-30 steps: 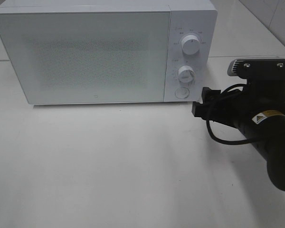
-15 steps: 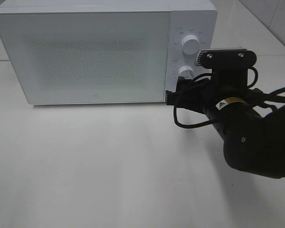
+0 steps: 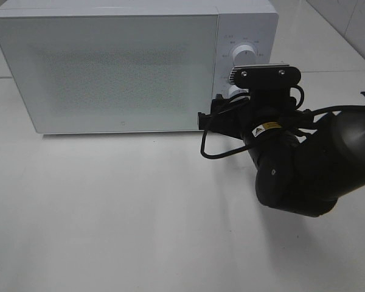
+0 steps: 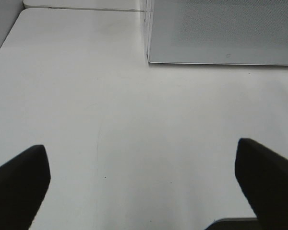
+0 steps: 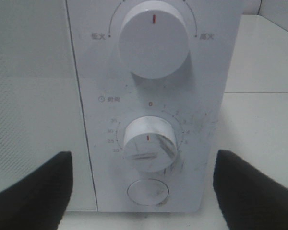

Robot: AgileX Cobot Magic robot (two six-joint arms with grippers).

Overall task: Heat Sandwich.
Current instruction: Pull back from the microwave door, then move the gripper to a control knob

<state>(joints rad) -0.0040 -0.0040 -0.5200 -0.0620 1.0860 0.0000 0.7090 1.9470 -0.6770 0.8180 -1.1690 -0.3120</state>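
Faces the control panel of the microwave with the right gripper wide apart and empty. Reads 低火 and 高火 beside the upper knob, 0 and 35, 30, 25, 20 around the timer knob. Holds the left gripper wide apart too, empty, above the table; cannot tell the sandwich's whereabouts.

Seen from high up, the right arm hides parts of the microwave: most of the lower knob and all of the button. The microwave's far edge runs out of the picture. Its door is too cloudy to see through. The left gripper and right gripper show only dark finger ends. In the right wrist view the top knob is in view whole.
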